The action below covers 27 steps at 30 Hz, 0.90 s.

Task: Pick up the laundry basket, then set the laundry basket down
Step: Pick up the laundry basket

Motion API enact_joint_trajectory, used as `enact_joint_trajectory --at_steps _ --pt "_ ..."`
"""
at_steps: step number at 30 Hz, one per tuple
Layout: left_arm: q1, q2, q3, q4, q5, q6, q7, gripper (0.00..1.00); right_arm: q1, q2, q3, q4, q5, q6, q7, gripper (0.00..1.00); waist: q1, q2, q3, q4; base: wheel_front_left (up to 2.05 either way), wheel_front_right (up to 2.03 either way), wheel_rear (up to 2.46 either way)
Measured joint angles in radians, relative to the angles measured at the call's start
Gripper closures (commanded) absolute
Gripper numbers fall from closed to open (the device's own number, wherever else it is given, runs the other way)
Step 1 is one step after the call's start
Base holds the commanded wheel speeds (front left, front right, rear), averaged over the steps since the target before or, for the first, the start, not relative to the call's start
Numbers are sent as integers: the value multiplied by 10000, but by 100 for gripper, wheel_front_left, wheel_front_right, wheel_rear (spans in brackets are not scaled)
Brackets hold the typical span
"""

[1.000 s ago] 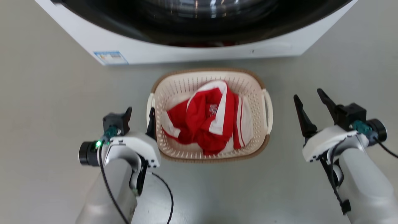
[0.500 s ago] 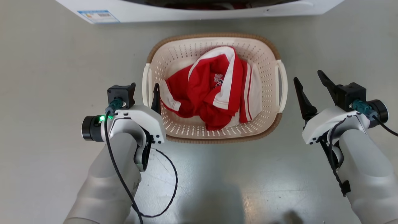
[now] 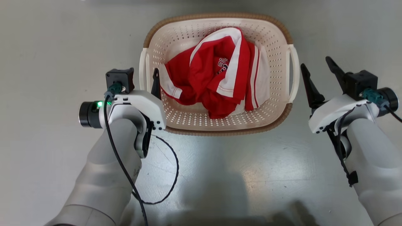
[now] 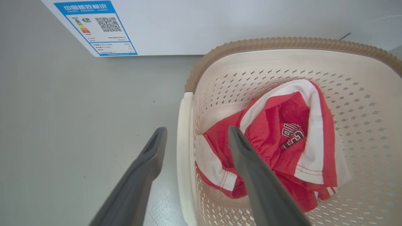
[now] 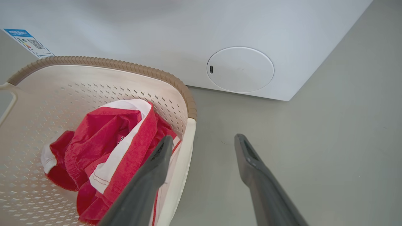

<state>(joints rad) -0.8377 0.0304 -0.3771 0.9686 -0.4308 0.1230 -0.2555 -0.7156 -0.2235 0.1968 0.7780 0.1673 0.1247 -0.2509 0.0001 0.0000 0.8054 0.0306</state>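
Note:
The laundry basket [image 3: 216, 15] stands on the grey floor, cream with a brown rim, holding a red and white garment [image 3: 216, 78]. My left gripper [image 3: 143, 73] is open astride the basket's left white handle [image 4: 182, 150]: one finger is outside the wall and the other inside, above the garment [image 4: 282, 131]. In the left wrist view this gripper [image 4: 196, 135] has the handle between its fingers. My right gripper [image 3: 315, 61] is open just right of the right handle [image 3: 295, 75]. In the right wrist view this gripper [image 5: 203, 140] has its inner finger by that handle [image 5: 185, 157].
A white washer [image 5: 188, 31] stands right behind the basket, with a round cover [image 5: 240, 69] low on its front and a blue label [image 4: 94, 28] at its left corner. A black cable [image 3: 169, 175] loops over the floor by my left forearm.
The head camera has tipped down, so the washer has left the top of the view. My right gripper has come closer to the right handle. The left gripper stays at the left handle.

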Motion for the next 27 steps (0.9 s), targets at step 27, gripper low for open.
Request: enact_joint_trajectory --at_steps 27 --pt "-1421 -36 -685 878 -485 6 0 0 -1072 -58 384 531 21 0 -2 0 0 0 1483 307 0 0 0"
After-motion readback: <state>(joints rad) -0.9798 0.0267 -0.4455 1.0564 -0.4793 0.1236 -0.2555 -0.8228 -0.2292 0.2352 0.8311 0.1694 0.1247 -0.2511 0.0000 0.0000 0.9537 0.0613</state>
